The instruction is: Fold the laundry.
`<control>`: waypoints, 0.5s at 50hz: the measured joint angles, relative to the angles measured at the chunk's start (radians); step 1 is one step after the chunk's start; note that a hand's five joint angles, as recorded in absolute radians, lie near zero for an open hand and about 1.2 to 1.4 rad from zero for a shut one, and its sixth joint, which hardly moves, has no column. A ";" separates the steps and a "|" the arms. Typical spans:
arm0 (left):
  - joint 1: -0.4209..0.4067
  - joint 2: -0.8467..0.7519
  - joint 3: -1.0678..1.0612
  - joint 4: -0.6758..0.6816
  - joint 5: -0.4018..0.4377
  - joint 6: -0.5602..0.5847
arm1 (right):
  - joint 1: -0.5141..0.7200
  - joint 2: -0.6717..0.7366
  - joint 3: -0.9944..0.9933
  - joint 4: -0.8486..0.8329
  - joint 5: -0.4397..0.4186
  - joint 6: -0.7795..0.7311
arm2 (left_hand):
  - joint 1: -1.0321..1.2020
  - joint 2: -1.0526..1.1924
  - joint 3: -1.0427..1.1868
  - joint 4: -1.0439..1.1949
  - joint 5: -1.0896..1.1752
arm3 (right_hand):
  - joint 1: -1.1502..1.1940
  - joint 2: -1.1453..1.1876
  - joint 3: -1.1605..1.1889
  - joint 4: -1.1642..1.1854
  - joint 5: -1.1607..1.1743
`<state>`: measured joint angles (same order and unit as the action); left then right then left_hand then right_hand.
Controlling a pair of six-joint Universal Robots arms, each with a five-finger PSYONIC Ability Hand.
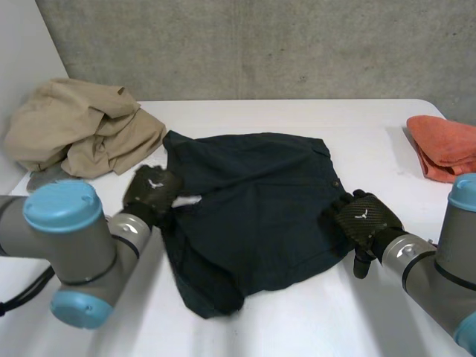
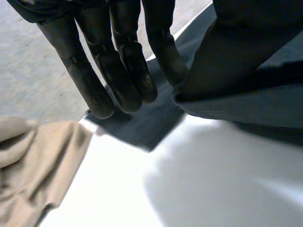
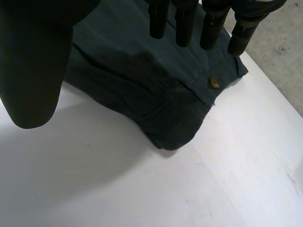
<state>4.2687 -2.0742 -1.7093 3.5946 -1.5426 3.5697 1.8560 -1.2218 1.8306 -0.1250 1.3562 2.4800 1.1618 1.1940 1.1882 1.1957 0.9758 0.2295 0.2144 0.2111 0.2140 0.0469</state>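
Note:
Dark green shorts (image 1: 253, 201) lie spread out in the middle of the white table (image 1: 357, 320). My left hand (image 1: 152, 190) is at their left edge. In the left wrist view its fingers (image 2: 118, 80) reach down onto the dark cloth (image 2: 265, 104), and the thumb pinches a raised fold of the edge against them. My right hand (image 1: 364, 219) rests at the shorts' right edge. In the right wrist view its fingers (image 3: 184, 23) hang straight over the waistband (image 3: 142, 80) near a brass button (image 3: 214, 82), with the thumb spread apart, holding nothing.
A crumpled beige garment (image 1: 82, 126) lies at the back left, close to my left hand (image 2: 42, 161). An orange cloth (image 1: 446, 145) lies folded at the table's far right edge. Bare table runs along the front.

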 measured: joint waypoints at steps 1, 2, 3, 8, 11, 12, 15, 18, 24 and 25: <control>0.023 -0.006 0.012 0.001 -0.001 0.002 | -0.003 -0.008 0.005 0.001 -0.010 0.001 | 0.000 0.000 0.000 0.000 0.000 | 0.000 0.000 0.000 0.000 0.000; 0.045 -0.014 0.023 0.002 -0.002 0.006 | -0.006 -0.017 0.011 0.002 -0.020 0.003 | 0.000 0.000 0.000 0.000 0.000 | 0.000 0.000 0.000 0.000 0.000; 0.058 -0.019 0.029 0.002 -0.002 0.010 | -0.007 -0.022 0.014 0.003 -0.026 0.004 | 0.000 0.000 0.000 0.000 0.000 | 0.000 0.000 0.000 0.000 0.000; 0.108 -0.046 0.053 0.003 -0.001 0.034 | -0.008 -0.039 0.023 0.006 -0.044 0.006 | 0.000 0.000 0.000 0.000 0.000 | 0.000 0.000 0.000 0.000 0.000; 0.133 -0.063 0.065 0.003 0.000 0.054 | -0.008 -0.043 0.025 0.005 -0.051 0.007 | 0.000 0.000 0.000 0.000 0.000 | 0.000 0.003 0.002 0.002 0.001; 0.153 -0.076 0.076 0.004 0.002 0.073 | -0.008 -0.044 0.025 0.002 -0.055 0.007 | 0.000 0.000 0.000 0.000 0.000 | 0.003 0.003 0.002 0.002 0.005; 0.170 -0.088 0.087 0.010 0.004 0.089 | -0.008 -0.043 0.025 -0.010 -0.060 0.007 | -0.003 -0.004 -0.004 0.001 -0.001 | 0.026 0.052 0.058 0.055 0.054; 0.180 -0.093 0.097 0.023 0.006 0.096 | -0.011 -0.039 0.025 -0.033 -0.065 0.003 | -0.509 -0.495 -0.485 -0.481 -0.437 | 0.138 0.152 0.160 0.155 0.154; 0.181 -0.058 0.094 0.035 0.005 0.090 | -0.041 -0.034 0.031 -0.078 -0.073 -0.003 | -0.929 -0.936 -0.922 -0.941 -0.885 | 0.189 0.185 0.206 0.206 0.207; 0.180 -0.037 0.086 0.033 0.005 0.087 | -0.048 -0.033 0.033 -0.083 -0.076 -0.004 | -0.962 -0.970 -0.965 -0.981 -0.927 | 0.198 0.200 0.217 0.217 0.217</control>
<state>4.4489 -2.1110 -1.6231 3.6280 -1.5380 3.6568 1.8085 -1.2552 1.8635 -0.2081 1.2797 2.4762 0.2001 0.2243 0.2234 0.2147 0.0483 0.4279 0.4141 0.4278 0.4312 0.2642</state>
